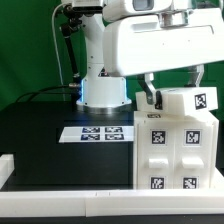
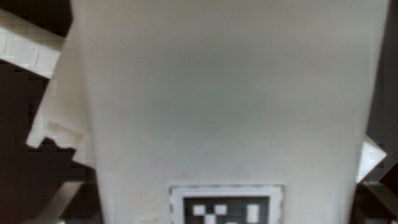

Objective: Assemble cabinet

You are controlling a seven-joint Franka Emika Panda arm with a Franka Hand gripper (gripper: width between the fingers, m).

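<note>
You would have found no words or brand names to read, only square black-and-white tags. The cabinet wore several of them: one on its top block and more on its front panels. The marker board lay flat on the black table, near the middle, with its own row of tags. The cabinet stood upright at the table's near edge, toward the exterior view's right corner, just behind the white rail that ran along that edge. Your gripper hung right over the cabinet's top. One dark finger touched the top block on the exterior view's left side, and the other sat on its far side, so the fingers looked closed around that block. In the wrist view, a big plain white panel filled almost everything, with one tag at its edge. It was blurry and close, but the fingers showed there in the bottom corners.
</note>
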